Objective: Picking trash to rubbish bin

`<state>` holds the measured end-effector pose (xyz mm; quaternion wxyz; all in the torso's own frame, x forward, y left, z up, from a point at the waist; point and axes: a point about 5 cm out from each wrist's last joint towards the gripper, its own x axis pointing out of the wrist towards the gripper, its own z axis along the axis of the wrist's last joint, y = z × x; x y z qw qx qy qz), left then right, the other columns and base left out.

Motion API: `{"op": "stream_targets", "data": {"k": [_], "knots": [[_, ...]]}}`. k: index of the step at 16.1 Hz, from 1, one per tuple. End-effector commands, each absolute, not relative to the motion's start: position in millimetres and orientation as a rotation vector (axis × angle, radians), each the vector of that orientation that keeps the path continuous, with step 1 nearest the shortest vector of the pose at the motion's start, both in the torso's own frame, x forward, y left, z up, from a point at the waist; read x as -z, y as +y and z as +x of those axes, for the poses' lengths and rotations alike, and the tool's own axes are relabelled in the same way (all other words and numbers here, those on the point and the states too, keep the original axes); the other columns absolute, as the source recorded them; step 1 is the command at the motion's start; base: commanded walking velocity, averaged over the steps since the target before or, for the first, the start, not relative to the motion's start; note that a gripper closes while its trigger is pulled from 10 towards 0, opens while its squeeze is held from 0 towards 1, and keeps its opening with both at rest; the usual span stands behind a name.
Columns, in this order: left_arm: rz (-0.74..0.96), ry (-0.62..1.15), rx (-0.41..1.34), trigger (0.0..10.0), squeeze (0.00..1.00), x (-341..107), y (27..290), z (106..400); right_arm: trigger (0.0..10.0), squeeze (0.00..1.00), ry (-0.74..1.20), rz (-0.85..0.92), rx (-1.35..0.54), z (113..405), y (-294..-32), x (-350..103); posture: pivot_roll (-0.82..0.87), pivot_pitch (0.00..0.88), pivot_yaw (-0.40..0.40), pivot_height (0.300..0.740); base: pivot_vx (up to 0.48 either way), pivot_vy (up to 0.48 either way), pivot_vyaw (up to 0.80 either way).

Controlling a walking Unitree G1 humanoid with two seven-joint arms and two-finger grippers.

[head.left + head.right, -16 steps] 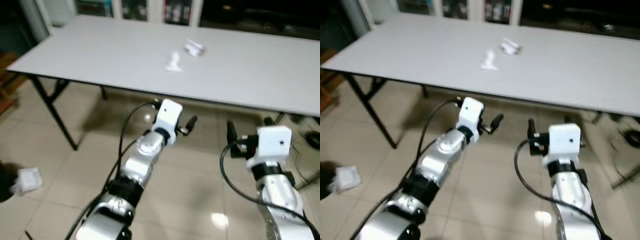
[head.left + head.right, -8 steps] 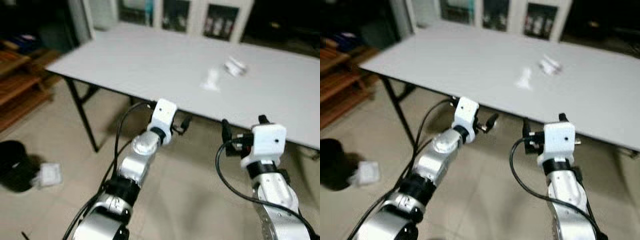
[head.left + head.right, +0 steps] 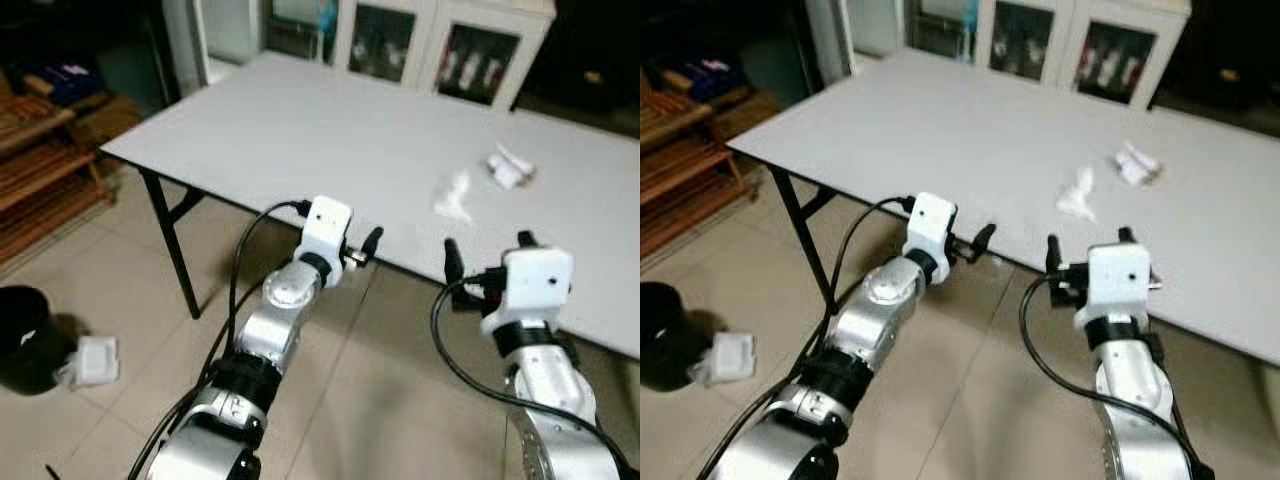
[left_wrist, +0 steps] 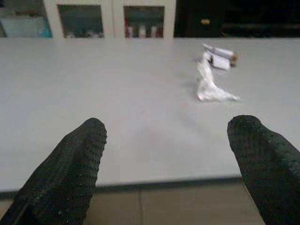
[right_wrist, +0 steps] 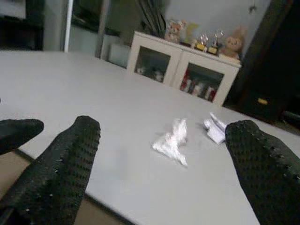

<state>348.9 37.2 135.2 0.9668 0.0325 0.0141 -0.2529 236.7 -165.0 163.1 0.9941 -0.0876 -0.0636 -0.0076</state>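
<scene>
— So, where is the rubbish bin?
— A round black bin (image 3: 22,338) stands on the tiled floor (image 3: 120,400) at the robot's far left; its contents cannot be made out. White packaging (image 3: 88,360) lies just beside it.
— And the trash?
— Crumpled white paper (image 3: 1077,193) and a smaller folded scrap (image 3: 1135,164) lie near each other on the smooth grey counter (image 3: 300,130).
— The arms?
— The left pincer (image 4: 164,159) and right pincer (image 5: 159,164) hover at the counter's edge, both released, textured fingers spread.

Table (image 3: 300,130) top matt, smooth, grey; legs black metal. Trash (image 4: 208,86) crumpled white paper. Fingers (image 4: 70,168) black, dimpled rubbery pads. Arms (image 3: 275,320) glossy silver metal. Floor (image 3: 130,290) glossy beige tile
</scene>
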Motion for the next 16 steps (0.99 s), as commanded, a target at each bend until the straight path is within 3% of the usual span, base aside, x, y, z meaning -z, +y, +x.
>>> {"op": "stream_targets", "data": {"k": [1,11,16], "knots": [[0.063,0.039,0.496,10.0,0.0,-133.9,42.7,350.2,10.0,0.0,-0.126,-0.163,0.005,235.9,-162.2,-163.7,0.06,0.051,-0.052,0.74,0.0,0.0,0.0],[0.066,0.034,0.496,10.0,0.0,-135.3,43.5,351.0,10.0,0.0,-0.122,-0.164,0.007,236.1,-162.2,-162.0,0.07,0.048,-0.046,0.74,0.0,0.0,-0.72],[0.012,0.058,0.473,10.0,0.0,-135.1,42.6,351.8,10.0,0.0,-0.119,-0.16,0.008,235.6,-161.7,-160.4,0.07,0.05,-0.043,0.74,0.0,0.0,0.0]]}}
